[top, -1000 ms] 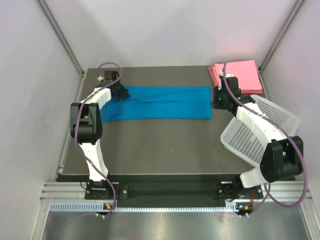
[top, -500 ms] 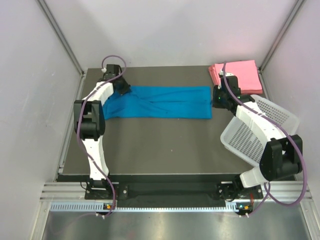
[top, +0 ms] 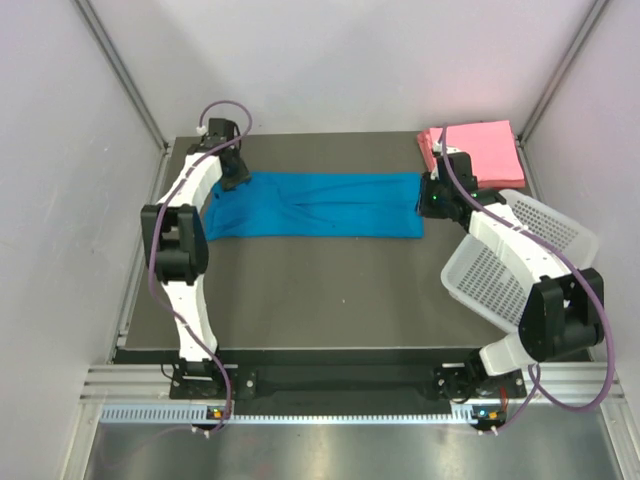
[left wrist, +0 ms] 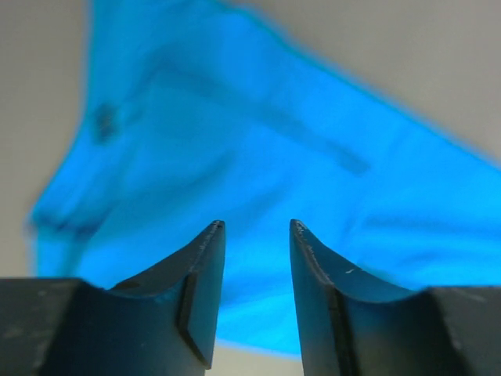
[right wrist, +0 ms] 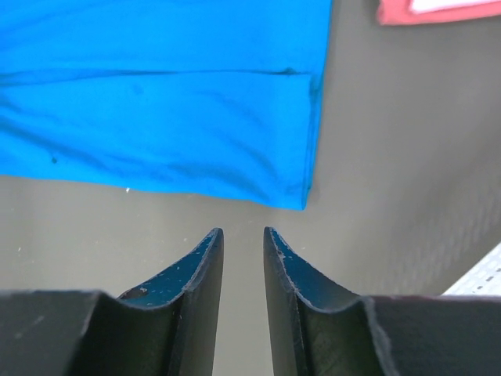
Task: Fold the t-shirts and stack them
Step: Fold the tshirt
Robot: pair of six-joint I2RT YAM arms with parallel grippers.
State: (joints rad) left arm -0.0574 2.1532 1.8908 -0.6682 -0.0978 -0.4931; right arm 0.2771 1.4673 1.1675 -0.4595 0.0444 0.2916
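Left gripper (left wrist: pixel 254 227) hangs over the left end of the blue t-shirt (left wrist: pixel 258 133) with its jaws partly apart and nothing between them. Its two dark fingers (left wrist: pixel 196 274) are smooth, curved blades that taper to blunt tips, and bright cloth shows through the gap. From above, this gripper (top: pixel 235 178) sits at the far left corner of the shirt. The right gripper (right wrist: pixel 241 231) is also empty, with its matching dark fingers (right wrist: pixel 290 274) parted by only a narrow slot through which bare table (right wrist: pixel 376 157) shows. It is poised just off the near right corner of the shirt, apart from the cloth. The blue t-shirt (top: pixel 315 205) lies flat on the far half of the table (top: pixel 330 290) as a long band running left to right. Its right end is squared off, and its left end widens toward the near side. The fabric is soft and matte, with shallow lengthwise creases. In the right wrist view the shirt (right wrist: pixel 156 94) shows a stitched hem along its right edge and a fold line running across it. The left wrist view is blurred, but a darker seam line crosses the cloth. The pink t-shirts (top: pixel 480 145) sit at the far right corner of the table as a flat, square-edged stack, near the blue one but apart from it. A sliver of the stack's edge (right wrist: pixel 438 9) appears at the top of the right wrist view. A white perforated plastic basket (top: pixel 520 260) lies tilted at the table's right side, under the right arm, with its dotted wall (right wrist: pixel 481 278) showing in a corner of the right wrist view. The table is a dark grey, dull surface.
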